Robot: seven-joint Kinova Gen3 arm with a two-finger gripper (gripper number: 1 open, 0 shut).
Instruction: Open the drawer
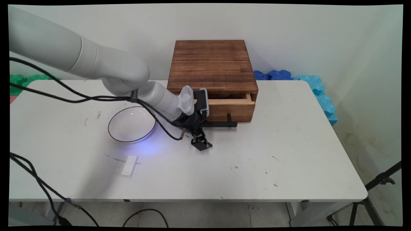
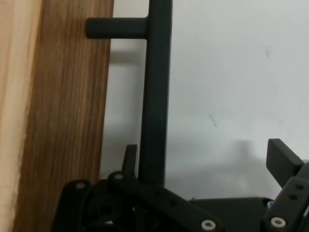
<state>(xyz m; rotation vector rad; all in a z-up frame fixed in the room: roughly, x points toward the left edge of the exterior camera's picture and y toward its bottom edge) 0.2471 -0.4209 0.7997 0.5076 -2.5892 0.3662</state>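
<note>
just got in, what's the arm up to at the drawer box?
The gripper is down low in front of the wooden box, fingers open around the black handle bar of the drawer: one finger sits between bar and drawer front, the other well clear on the outer side. The drawer is pulled out a little. A white bowl sits to the left in the main view, a small white block nearer the camera.

A dark-brown grained wooden box point(image 1: 212, 65) with a paler drawer point(image 1: 229, 107) and black handle point(image 1: 221, 124); at its eight o'clock, a white black-rimmed bowl point(image 1: 131, 125).
</note>
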